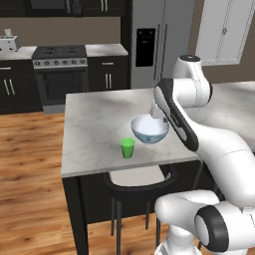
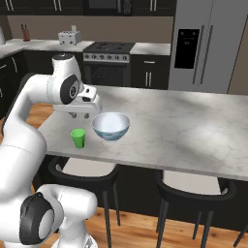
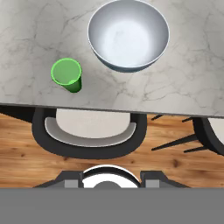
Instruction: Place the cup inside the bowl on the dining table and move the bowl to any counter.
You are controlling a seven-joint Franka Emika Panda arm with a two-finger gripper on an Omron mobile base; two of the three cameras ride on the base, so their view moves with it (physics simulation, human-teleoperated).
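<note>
The small green cup (image 1: 127, 148) (image 2: 78, 138) (image 3: 67, 75) stands upright near the front edge of the marble dining table (image 1: 94, 124) (image 2: 193, 131) (image 3: 26, 39). Close beside it sits the deep white bowl (image 1: 150, 129) (image 2: 111, 126) (image 3: 128, 34), upright with nothing in it and a small gap between the two. My gripper (image 2: 79, 115) (image 3: 111, 179) hovers above the table's front edge and looks down on both. Its fingertips stand apart, open, with nothing between them.
Black stools (image 1: 142, 179) (image 2: 193, 186) (image 3: 89, 131) are tucked under the table's front edge. A stove (image 1: 60, 64) and a counter stretch (image 1: 105, 49) line the back wall, with a steel fridge (image 2: 208, 43) beside them. Wooden floor lies to the table's left.
</note>
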